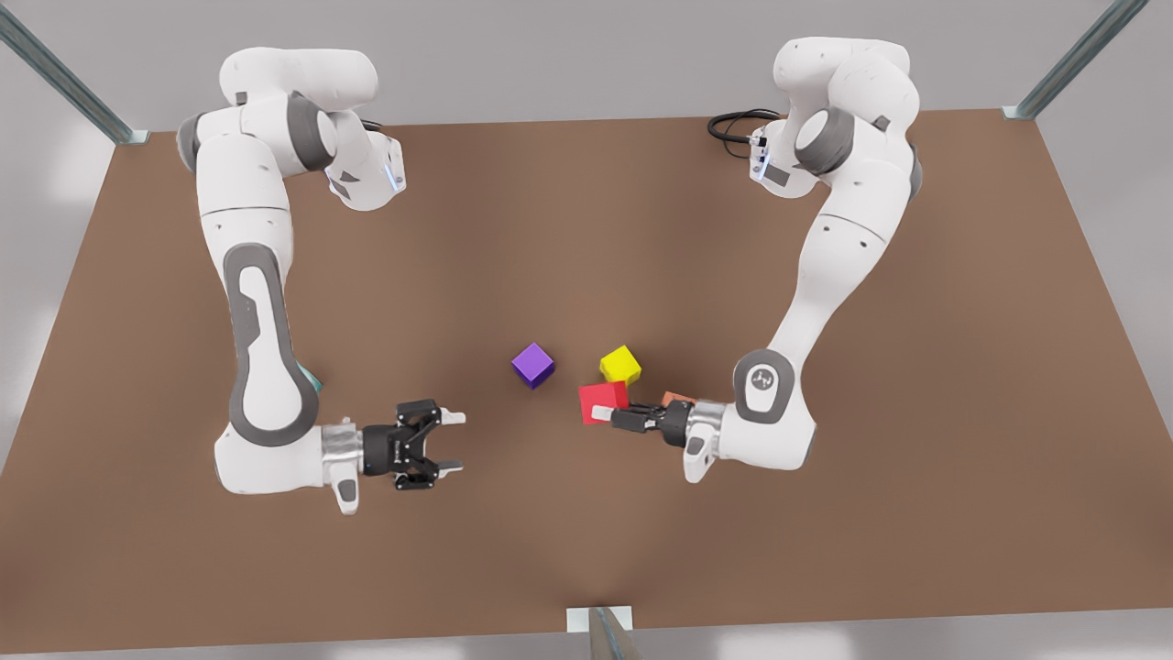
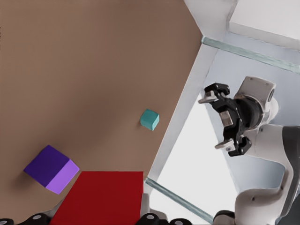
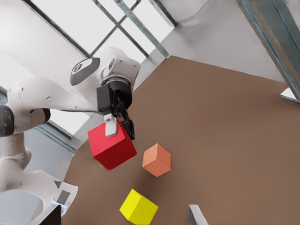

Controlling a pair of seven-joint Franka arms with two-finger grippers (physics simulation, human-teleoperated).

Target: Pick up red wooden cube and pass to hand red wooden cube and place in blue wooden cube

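The left end effector (image 1: 607,414) grips the small bright red wooden cube (image 1: 602,400) above the brown surface (image 1: 825,550) (beside a yellow cube (image 1: 620,364)), facing the right end effector (image 1: 451,442), fingers spread and empty.

Soft, even, bright light falls from above. The table (image 1: 586,229) shows faint, diffuse shadows under the cubes and no glare.
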